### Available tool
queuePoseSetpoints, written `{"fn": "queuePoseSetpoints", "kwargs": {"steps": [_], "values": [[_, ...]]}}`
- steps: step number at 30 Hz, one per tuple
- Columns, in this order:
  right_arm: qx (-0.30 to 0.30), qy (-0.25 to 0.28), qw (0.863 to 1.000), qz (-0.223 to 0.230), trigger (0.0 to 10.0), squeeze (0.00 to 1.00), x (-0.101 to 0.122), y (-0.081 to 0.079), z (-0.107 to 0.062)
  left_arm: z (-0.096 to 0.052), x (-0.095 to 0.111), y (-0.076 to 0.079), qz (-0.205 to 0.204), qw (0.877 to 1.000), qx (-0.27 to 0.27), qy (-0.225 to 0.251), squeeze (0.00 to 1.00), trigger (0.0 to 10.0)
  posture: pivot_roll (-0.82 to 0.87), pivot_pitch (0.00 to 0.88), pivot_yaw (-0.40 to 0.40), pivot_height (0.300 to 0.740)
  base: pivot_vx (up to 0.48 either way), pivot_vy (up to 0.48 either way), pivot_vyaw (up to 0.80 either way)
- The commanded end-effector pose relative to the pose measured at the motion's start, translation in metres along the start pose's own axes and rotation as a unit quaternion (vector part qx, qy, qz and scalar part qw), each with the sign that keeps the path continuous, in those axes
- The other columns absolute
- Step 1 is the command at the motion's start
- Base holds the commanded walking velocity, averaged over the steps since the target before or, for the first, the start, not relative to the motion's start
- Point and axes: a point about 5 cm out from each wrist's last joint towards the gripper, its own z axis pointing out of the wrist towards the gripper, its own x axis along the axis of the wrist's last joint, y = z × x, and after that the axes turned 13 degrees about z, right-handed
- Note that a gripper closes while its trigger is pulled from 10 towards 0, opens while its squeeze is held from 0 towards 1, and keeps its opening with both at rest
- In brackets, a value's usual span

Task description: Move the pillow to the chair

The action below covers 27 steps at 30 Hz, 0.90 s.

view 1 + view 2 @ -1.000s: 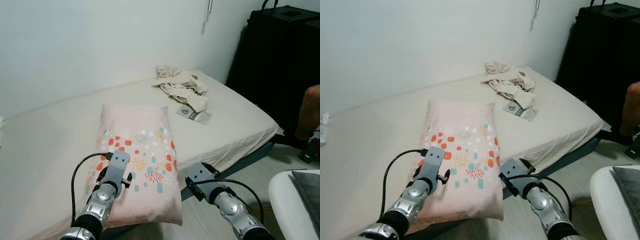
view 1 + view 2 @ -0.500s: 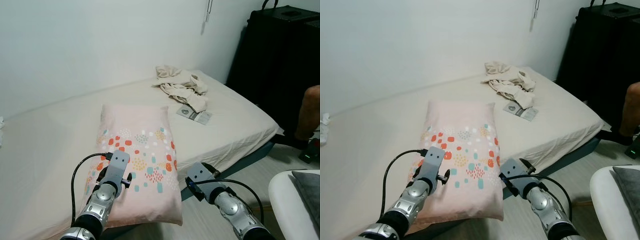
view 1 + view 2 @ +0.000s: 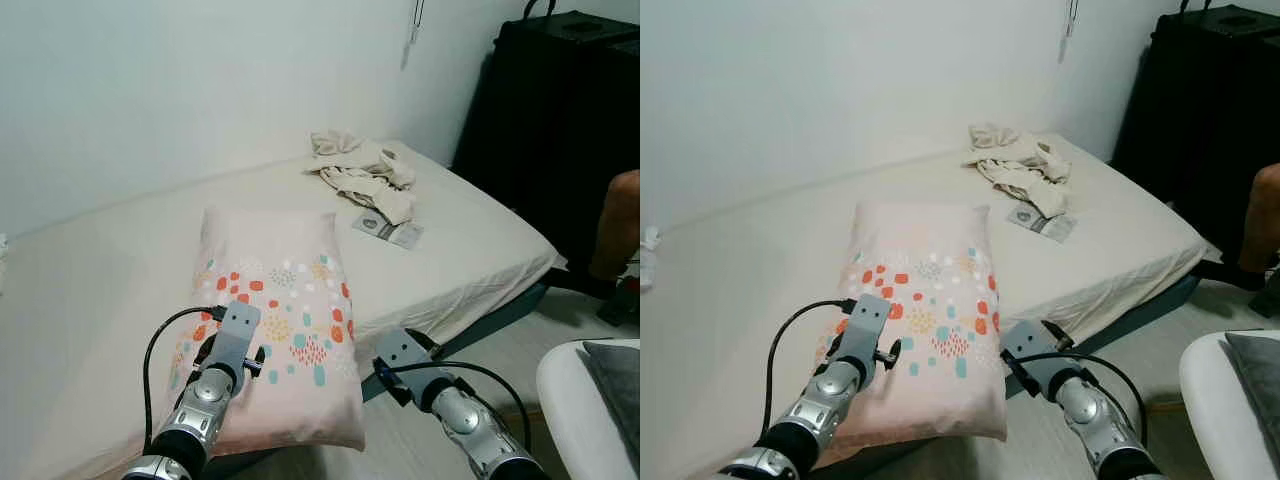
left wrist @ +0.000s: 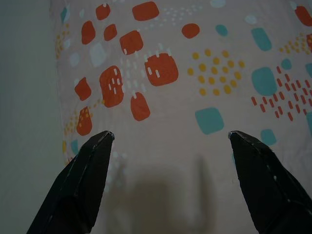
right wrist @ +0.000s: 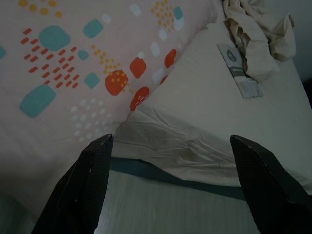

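- Your pale pink rectangular fabric pillow with orange, teal and yellow patches lies on the cream-sheeted bed, its near end overhanging the bed's near edge.
- Your left gripper hovers just above the pillow's near half, fingers spread wide, holding nothing.
- Your right gripper sits off the pillow's near right corner, by the bed edge, fingers wide and empty.
- A crumpled beige cloth lies at the bed's far right, with a small flat grey packet just nearer.
- A white rounded chair with a grey cushion stands near right, well apart from the pillow.
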Motion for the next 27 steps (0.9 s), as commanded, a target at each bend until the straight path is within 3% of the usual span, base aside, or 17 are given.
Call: {"fn": "queuePoseSetpoints", "kwargs": {"steps": [1,27], "values": [[0.001,0.005,1.0,0.003,10.0,0.0,-0.0012,-0.0008,-0.0019,-0.0018,-0.0063,0.0008,0.002,1.0,-0.004,-0.011,0.0,10.0,-0.13,0.056,0.027,0.74,0.0,0.0,0.0],[0.0,0.007,1.0,0.002,10.0,0.0,-0.0057,0.0023,-0.0072,-0.0022,-0.0053,0.0069,-0.002,1.0,-0.008,-0.01,0.0,10.0,-0.14,0.052,0.008,0.74,0.0,0.0,0.0]]}}
